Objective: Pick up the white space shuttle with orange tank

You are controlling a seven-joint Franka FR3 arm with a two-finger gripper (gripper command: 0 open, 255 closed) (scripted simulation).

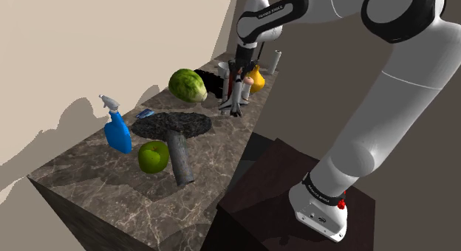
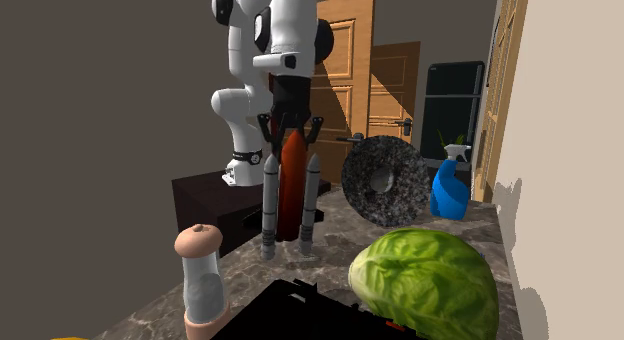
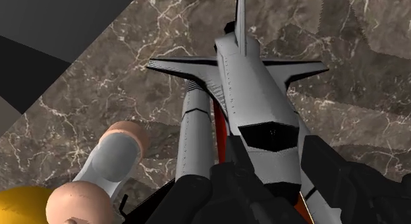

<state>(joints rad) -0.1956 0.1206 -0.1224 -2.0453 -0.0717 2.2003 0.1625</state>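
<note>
The space shuttle (image 2: 288,193) stands upright near the stone counter's edge: a white-grey orbiter, two grey boosters and a dark orange tank between them. My gripper (image 2: 290,130) comes down from above and is shut on its top end, the fingers (image 3: 197,196) clasping the nose on both sides. In the shoulder view the shuttle (image 1: 233,100) hangs straight under the gripper (image 1: 238,74). The wrist view looks down along the orbiter (image 3: 253,104) to the marble below. Whether its base touches the counter I cannot tell.
A pink-capped clear tube (image 3: 109,165) and a yellow object (image 1: 256,78) stand right beside the shuttle. Farther along the counter (image 1: 96,190) are a green cabbage (image 1: 188,85), a dark round plate (image 1: 173,125), a blue spray bottle (image 1: 117,129), a green apple (image 1: 153,156) and a grey cylinder (image 1: 179,158).
</note>
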